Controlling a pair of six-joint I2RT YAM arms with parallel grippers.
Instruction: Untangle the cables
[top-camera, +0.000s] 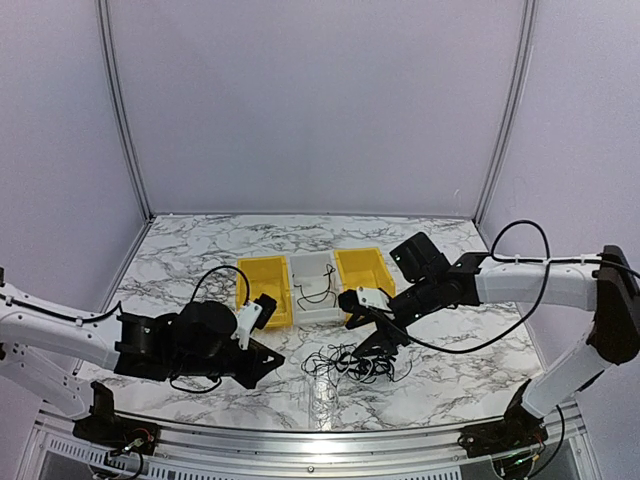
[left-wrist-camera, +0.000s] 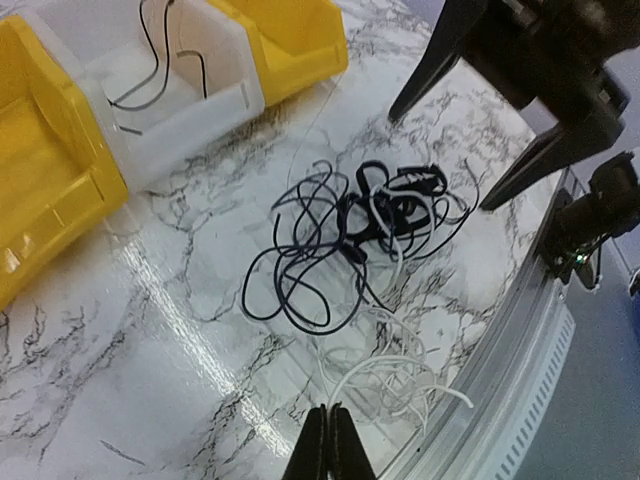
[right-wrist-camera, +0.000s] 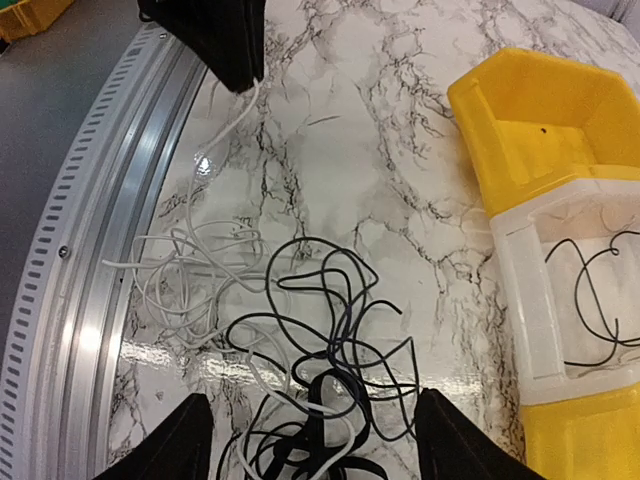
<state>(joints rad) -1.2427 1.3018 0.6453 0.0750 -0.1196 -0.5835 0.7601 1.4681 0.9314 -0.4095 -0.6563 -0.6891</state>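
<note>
Two end effectors are mine here. The left end effector (left-wrist-camera: 327, 442) has its fingers pressed together low over the near edge of the white marble-patterned tabletop (top-camera: 190, 250), and from the right wrist's view a pale whitish cord (right-wrist-camera: 225, 125) runs right up to its tips, so it appears pinched there. The right end effector (right-wrist-camera: 315, 440) is spread wide, one finger on each side above the tangle of thin black and whitish cables (left-wrist-camera: 370, 220), not touching it as far as I can tell. That tangle lies on the tabletop between my two arms, near the ribbed aluminium rail (right-wrist-camera: 90, 300). Beyond it stand three plastic bins side by side: a yellow bin (top-camera: 262, 285), a translucent white bin (top-camera: 313, 312) holding a loose black cable (top-camera: 318, 295), and a second yellow bin (top-camera: 365, 268).
</note>
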